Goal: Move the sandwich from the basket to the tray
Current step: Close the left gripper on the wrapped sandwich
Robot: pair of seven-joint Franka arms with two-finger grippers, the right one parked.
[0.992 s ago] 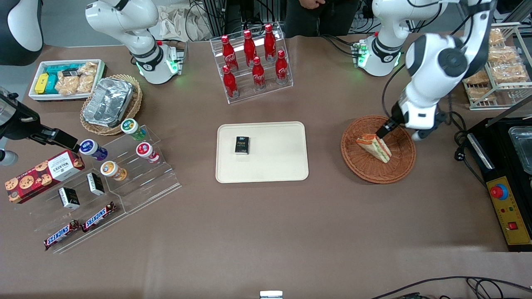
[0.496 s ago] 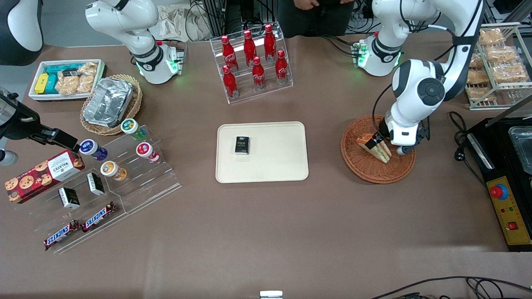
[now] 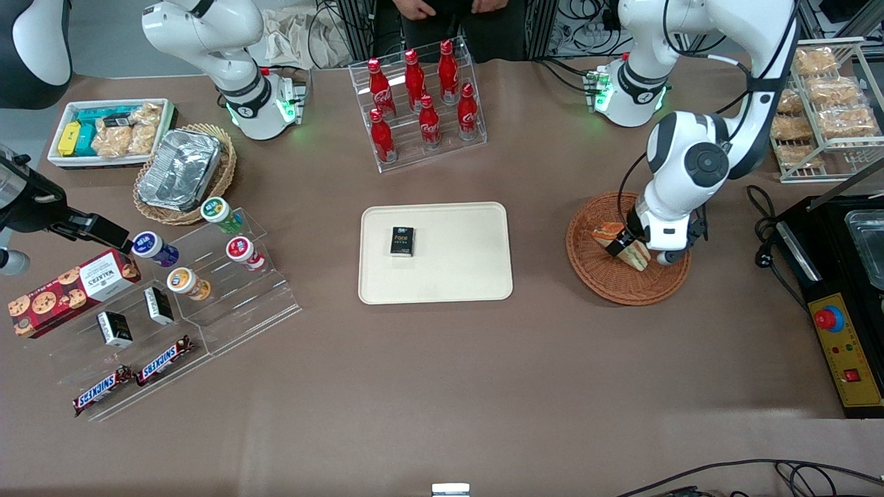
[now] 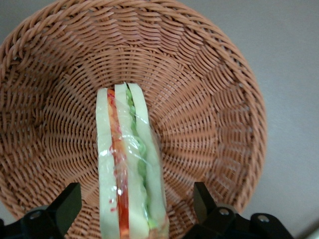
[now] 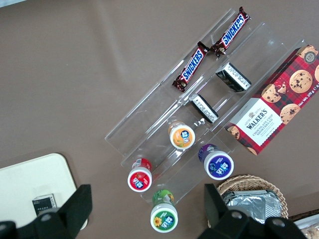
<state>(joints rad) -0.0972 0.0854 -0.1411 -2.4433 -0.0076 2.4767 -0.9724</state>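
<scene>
While I watch the feeds:
Claw: my claw (image 4: 132, 209) is still above the basket (image 3: 608, 276), at the right of the front frame, spread wide with a finger on each side of the sandwich (image 4: 129, 174); clear gaps show, so nothing is gripped.
Sandwich: lies in the basket on its edge, filling layers facing the wrist camera.
Tray: the tray (image 3: 456, 276), centre of the front frame, carries only a small black box (image 3: 402, 241).
Change: a second ago the claw sat higher, at the sandwich's upper corner; it has since dropped towards it.
</scene>
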